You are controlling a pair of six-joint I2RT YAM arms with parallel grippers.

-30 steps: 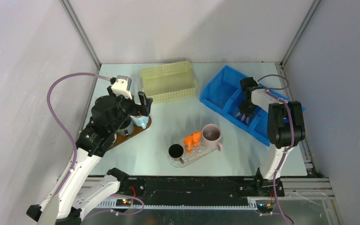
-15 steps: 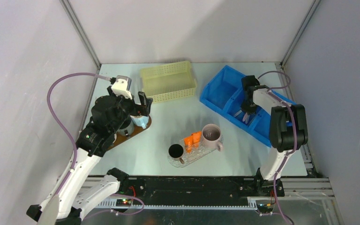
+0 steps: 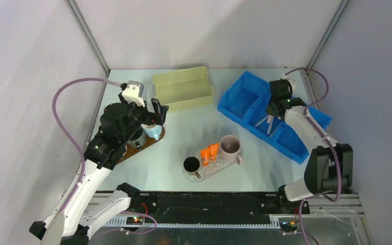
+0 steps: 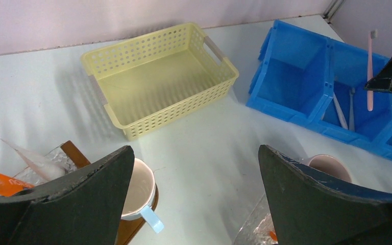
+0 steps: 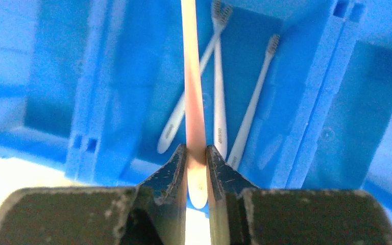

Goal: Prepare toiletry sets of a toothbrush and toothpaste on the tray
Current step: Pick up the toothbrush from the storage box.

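Note:
My right gripper (image 5: pixel 196 150) is shut on the tail end of a pale pink toothbrush (image 5: pixel 193 87) and holds it above the blue bin (image 5: pixel 306 102). Three white toothbrushes (image 5: pixel 218 97) lie in the bin's compartment below. In the left wrist view the pink toothbrush (image 4: pixel 370 66) stands clear above the bin. In the top view, two orange tubes (image 3: pixel 210 152) lie on the clear tray (image 3: pixel 219 167) between a black mug (image 3: pixel 191 164) and a pink mug (image 3: pixel 229 146). My left gripper (image 4: pixel 195 150) is open and empty above a blue-handled mug (image 4: pixel 139 189).
An empty yellow basket (image 3: pixel 184 89) stands at the back. A brown tray (image 3: pixel 143 148) at the left holds the blue-handled mug, with an orange tube (image 4: pixel 0 181) and a white tube (image 4: pixel 35 161) beside it. The blue bin (image 3: pixel 245 99) fills the back right.
My right gripper has risen out of the bin compartment with the pink toothbrush in it. The left arm has barely moved.

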